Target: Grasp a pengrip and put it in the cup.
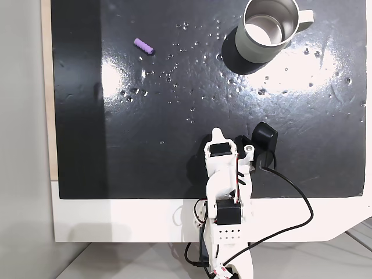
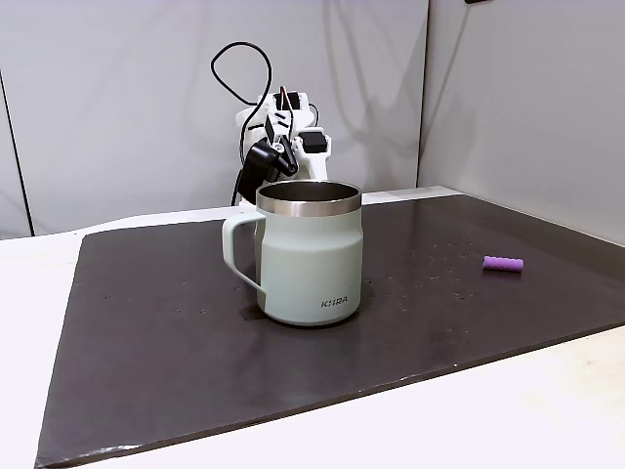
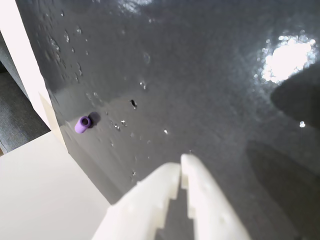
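The pengrip [image 1: 143,46] is a small light-purple ribbed tube lying on the black mat at the upper left of a fixed view; it also lies at the right of the mat [image 2: 503,264] and far left in the wrist view [image 3: 83,124]. The grey-green cup [image 1: 267,32] with a steel interior stands upright at the top right, handle to the right, and looms large in front [image 2: 311,254]. My gripper [image 3: 181,165] is shut with nothing in it. It sits folded near the mat's near edge [image 1: 217,135], far from both the pengrip and the cup.
The black mat [image 1: 174,116] is glossy, with small droplets or specks and bright glare patches. It lies on a white table [image 1: 116,221]. A black cable [image 1: 290,215] loops off the arm's base. Grey wall panels [image 2: 117,98] stand behind the arm.
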Motion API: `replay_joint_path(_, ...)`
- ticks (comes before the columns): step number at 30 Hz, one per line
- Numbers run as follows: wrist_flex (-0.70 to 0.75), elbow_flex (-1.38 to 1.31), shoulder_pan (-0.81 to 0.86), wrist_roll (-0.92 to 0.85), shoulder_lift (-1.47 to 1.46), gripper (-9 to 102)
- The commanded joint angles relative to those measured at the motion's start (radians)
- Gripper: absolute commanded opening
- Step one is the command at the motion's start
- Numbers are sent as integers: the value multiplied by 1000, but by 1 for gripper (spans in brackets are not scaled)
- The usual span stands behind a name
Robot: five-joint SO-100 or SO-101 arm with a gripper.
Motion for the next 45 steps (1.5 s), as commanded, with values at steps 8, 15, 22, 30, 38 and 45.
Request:
replay_joint_path(8, -37, -6, -3, -29, 12, 0)
replay_joint_path(15, -43, -5, 2, -15, 12, 0)
replay_joint_path(22, -21, -115, 31, 17, 6, 0)
replay_joint_path(30, -3, -580, -18, 160, -577, 0)
replay_joint_path(38, 63, -1028, -147, 471, -1081, 0)
replay_joint_path(45, 221, -1454, -210, 686, -1445, 0)
